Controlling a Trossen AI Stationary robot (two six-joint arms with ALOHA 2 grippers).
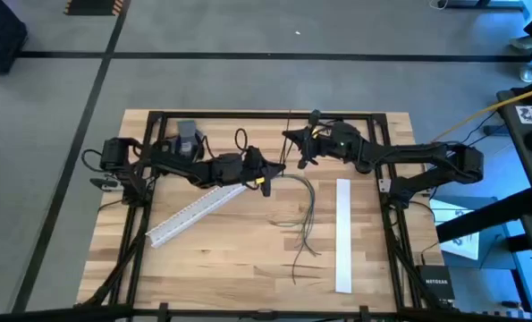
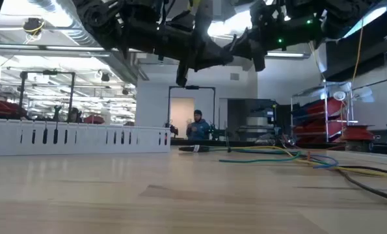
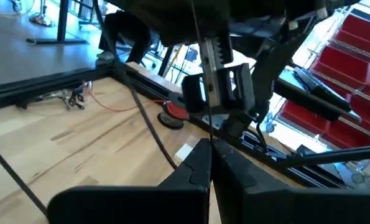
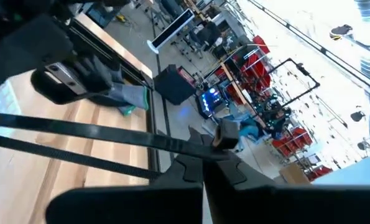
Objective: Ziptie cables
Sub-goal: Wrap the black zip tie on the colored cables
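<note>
Thin dark cables [image 1: 303,219] splayed on pale wood table [image 1: 248,259], both pincers pinched on black zip tie [image 4: 79,134]

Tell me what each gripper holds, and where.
The right gripper is shut on a black zip tie, gripped near its head. The left gripper is shut on a thin dark strand, partway along it; cable or tie, cannot tell.

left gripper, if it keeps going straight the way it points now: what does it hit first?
Most likely the right gripper. In the high view the left gripper points toward it, and the left wrist view shows that arm's parts just beyond the shut fingers, which pinch a thin black strand. The gap between them is unclear.
</note>
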